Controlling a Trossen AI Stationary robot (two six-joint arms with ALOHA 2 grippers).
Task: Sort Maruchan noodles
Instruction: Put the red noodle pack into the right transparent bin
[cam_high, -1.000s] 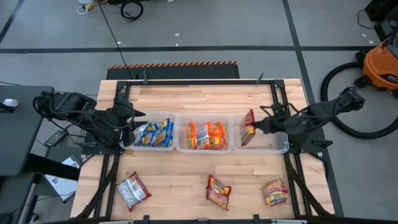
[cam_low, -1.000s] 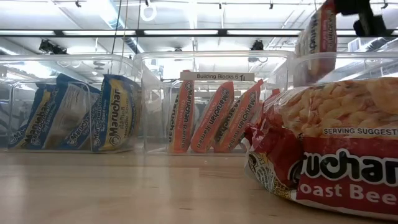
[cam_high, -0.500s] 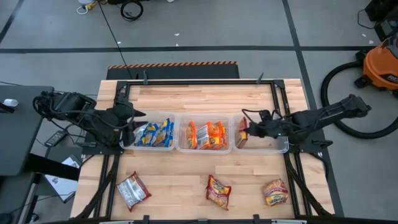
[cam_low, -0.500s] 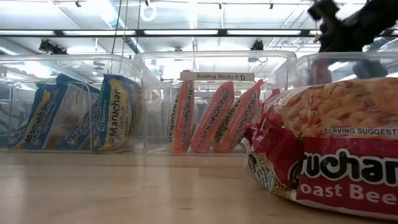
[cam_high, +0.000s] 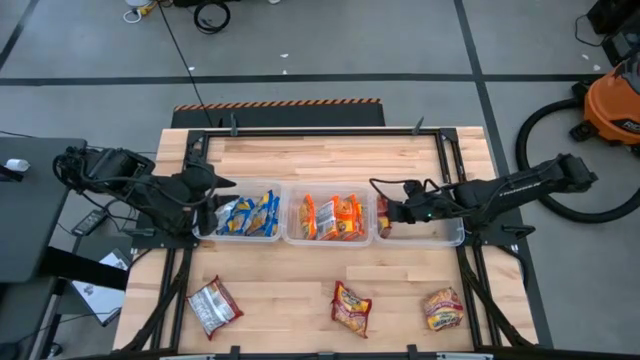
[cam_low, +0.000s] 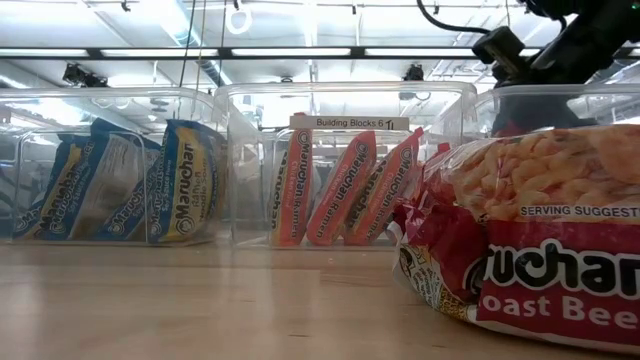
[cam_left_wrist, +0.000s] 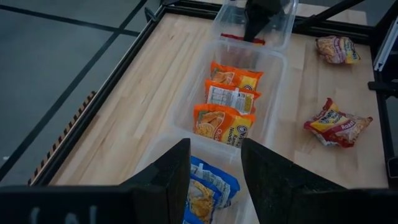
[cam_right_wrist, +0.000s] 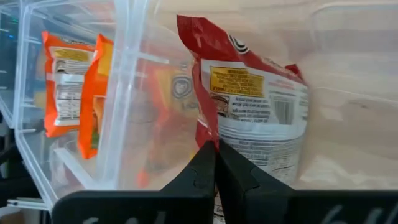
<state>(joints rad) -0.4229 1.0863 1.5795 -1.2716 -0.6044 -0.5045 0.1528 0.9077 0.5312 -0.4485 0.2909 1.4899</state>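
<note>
Three clear bins sat in a row across the table (cam_high: 330, 155), and the middle bin (cam_high: 328, 238) serves here as the landmark. It held orange packets (cam_high: 332, 217) standing on edge, each printed "Maruchan" down its face in the low view; a white label reading "Building Blocks 6" (cam_low: 349, 123) showed through it. The bin just to its left (cam_high: 243, 236) held blue-and-white packets (cam_high: 248, 214), also marked "Maruchan". In the bin just to its right (cam_high: 425, 238), the right gripper (cam_high: 387, 213) reached down by the wall nearest the middle bin, its fingers (cam_right_wrist: 205, 171) pressed together on the upper edge of a red packet (cam_right_wrist: 249, 106) standing upright inside. The left gripper (cam_high: 207, 212) waited at the far end of the left bin, its fingers (cam_left_wrist: 171, 177) spread with nothing between them. In front of the middle bin, three packets lay flat on the wood: a red-and-silver one (cam_high: 214, 305) to the left, a red one (cam_high: 351, 306) almost straight ahead, and another (cam_high: 442, 308) to the right. The low view caught one close up, reading "SERVING SUGGEST" and "oast Bee".
</note>
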